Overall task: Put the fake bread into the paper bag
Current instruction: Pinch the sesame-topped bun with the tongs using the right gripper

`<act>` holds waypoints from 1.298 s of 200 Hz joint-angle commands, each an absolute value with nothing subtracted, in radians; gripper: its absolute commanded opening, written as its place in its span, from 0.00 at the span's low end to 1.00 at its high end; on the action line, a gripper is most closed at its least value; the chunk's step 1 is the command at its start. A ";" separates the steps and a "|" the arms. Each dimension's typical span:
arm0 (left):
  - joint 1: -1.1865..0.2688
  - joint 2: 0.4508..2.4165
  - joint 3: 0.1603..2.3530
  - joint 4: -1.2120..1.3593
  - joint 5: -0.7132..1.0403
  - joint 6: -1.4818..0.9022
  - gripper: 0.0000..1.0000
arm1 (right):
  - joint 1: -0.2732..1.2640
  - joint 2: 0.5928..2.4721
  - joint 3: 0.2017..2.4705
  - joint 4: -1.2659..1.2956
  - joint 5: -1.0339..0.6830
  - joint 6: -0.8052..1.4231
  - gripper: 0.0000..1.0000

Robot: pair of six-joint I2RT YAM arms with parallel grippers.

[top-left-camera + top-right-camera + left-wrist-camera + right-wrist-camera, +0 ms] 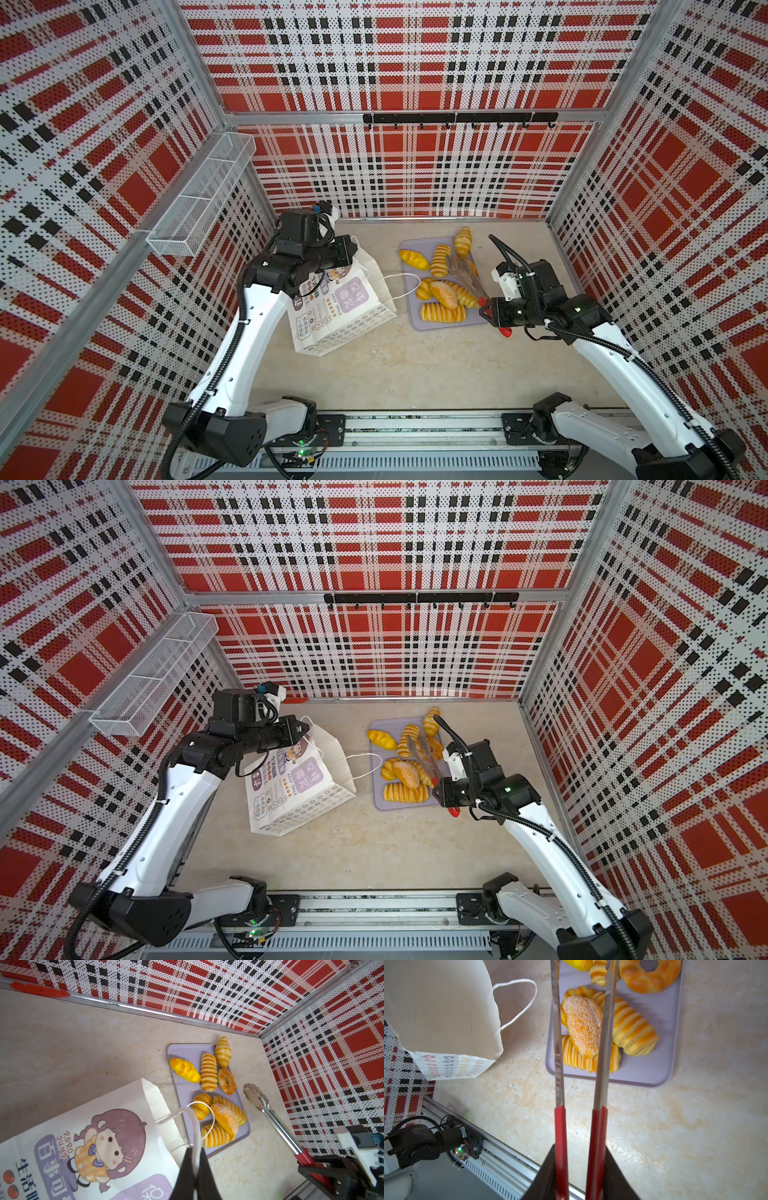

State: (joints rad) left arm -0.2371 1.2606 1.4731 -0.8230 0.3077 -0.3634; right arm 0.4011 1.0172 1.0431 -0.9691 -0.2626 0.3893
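While our left gripper (pixel 194 1152) pinches the cord handle (pixel 196 1126) of the paper bag (pixel 83 1126), our right gripper (pixel 580 1153) holds the tongs (pixel 602 1053) angled down over the tray (pixel 643 1072). The fake bread (pixel 583 1026) lies there, beside the bag.

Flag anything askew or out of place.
The paper bag leans instead of standing upright, its cord handle pinched in the left gripper. The croissant overhangs the lilac tray at its far edge. Nothing looks spilled or damaged.
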 commanded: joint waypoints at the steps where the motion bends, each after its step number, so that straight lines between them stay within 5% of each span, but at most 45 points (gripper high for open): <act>1: -0.239 1.230 1.473 -0.801 0.339 -0.364 0.00 | 0.393 1.016 1.037 -1.029 -0.314 0.356 0.31; 259: -0.295 1.261 1.569 -0.899 0.363 -0.290 0.00 | 0.431 1.103 1.130 -1.153 -0.224 0.227 0.35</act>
State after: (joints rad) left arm -0.2878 1.2510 1.5219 -0.8669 0.3603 -0.3275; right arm 0.4129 1.0973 1.0897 -1.1389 -0.2386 0.2554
